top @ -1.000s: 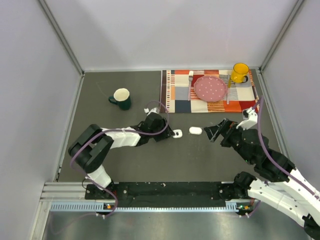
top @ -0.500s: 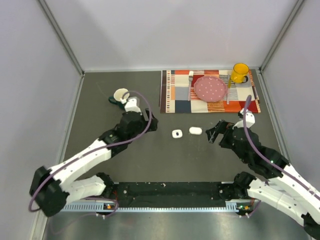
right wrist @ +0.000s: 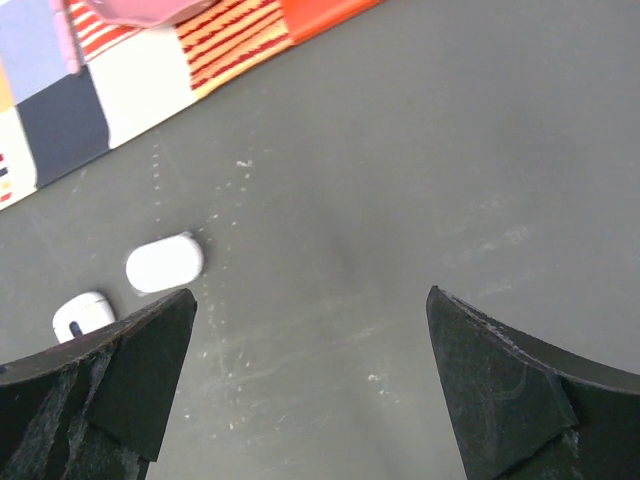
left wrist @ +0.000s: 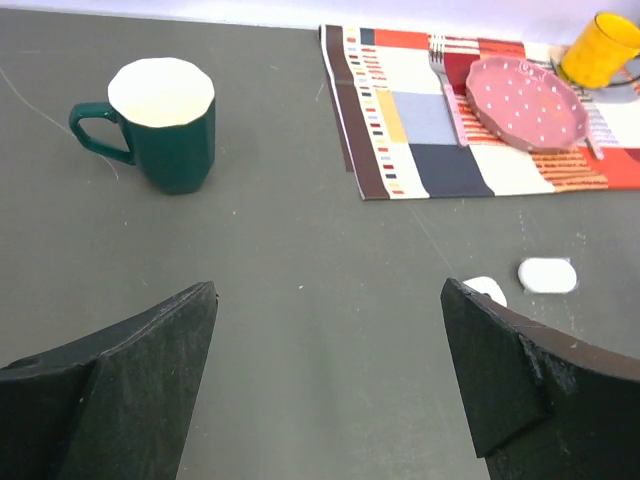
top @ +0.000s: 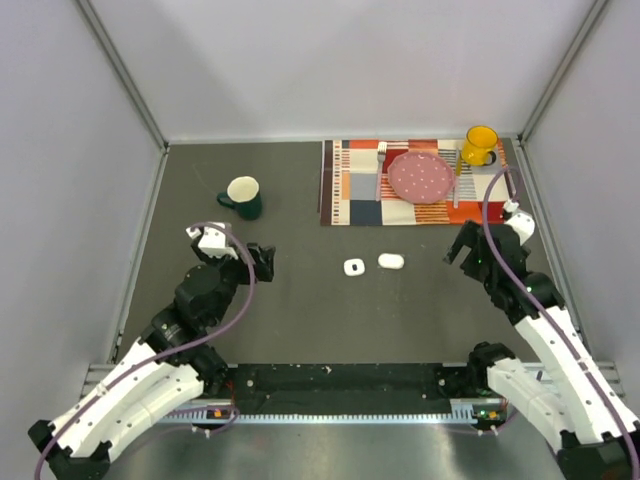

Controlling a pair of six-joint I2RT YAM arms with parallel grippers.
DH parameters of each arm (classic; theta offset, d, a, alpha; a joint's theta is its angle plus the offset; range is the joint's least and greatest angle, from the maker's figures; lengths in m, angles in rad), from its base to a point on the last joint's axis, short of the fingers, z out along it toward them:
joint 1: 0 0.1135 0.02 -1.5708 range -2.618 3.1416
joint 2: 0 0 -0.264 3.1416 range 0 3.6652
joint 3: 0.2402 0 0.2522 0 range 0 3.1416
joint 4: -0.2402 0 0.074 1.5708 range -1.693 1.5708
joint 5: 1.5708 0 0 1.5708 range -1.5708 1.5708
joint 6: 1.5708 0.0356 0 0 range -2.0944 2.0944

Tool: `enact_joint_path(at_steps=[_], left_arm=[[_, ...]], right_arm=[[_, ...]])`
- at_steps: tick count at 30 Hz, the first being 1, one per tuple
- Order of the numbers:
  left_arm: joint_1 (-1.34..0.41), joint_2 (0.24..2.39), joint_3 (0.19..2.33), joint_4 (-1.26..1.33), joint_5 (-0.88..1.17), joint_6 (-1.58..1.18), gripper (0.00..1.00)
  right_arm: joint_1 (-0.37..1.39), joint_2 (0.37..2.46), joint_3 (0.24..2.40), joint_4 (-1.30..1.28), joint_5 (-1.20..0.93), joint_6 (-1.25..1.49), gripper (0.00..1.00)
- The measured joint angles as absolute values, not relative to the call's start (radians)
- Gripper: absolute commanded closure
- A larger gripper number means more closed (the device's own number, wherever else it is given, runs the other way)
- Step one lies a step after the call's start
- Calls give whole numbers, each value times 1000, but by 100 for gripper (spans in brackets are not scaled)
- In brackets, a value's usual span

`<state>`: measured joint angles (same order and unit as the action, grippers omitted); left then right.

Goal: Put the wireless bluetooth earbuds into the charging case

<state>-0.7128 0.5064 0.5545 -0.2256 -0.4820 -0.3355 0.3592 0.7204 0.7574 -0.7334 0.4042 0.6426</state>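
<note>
Two small white pieces lie mid-table: a rounded-square charging case with a dark spot on top, and a shut oval case just right of it. Both also show in the left wrist view and the right wrist view. The earbuds are out of view. My left gripper is open and holds nothing, well left of the cases. Right of them, my right gripper is also open and holds nothing.
A dark green mug stands at the back left. At the back right lies a patterned placemat with a pink dotted plate, a fork and a yellow mug. Grey walls enclose the table.
My left arm pulled back from the cases toward the near left and its gripper opened. My right arm drew back to the right, its gripper still open.
</note>
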Motion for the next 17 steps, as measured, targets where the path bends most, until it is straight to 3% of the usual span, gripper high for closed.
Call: enact_joint_path(at_steps=[5, 9, 17], left_arm=[[-713, 531, 575, -279, -443, -276, 1], [-713, 611, 633, -347, -442, -283, 1], [-713, 581, 638, -358, -457, -285, 1]], right_arm=[[199, 808, 758, -716, 331, 592, 1], [162, 878, 725, -632, 388, 561, 1], [160, 767, 494, -385, 551, 443, 1]])
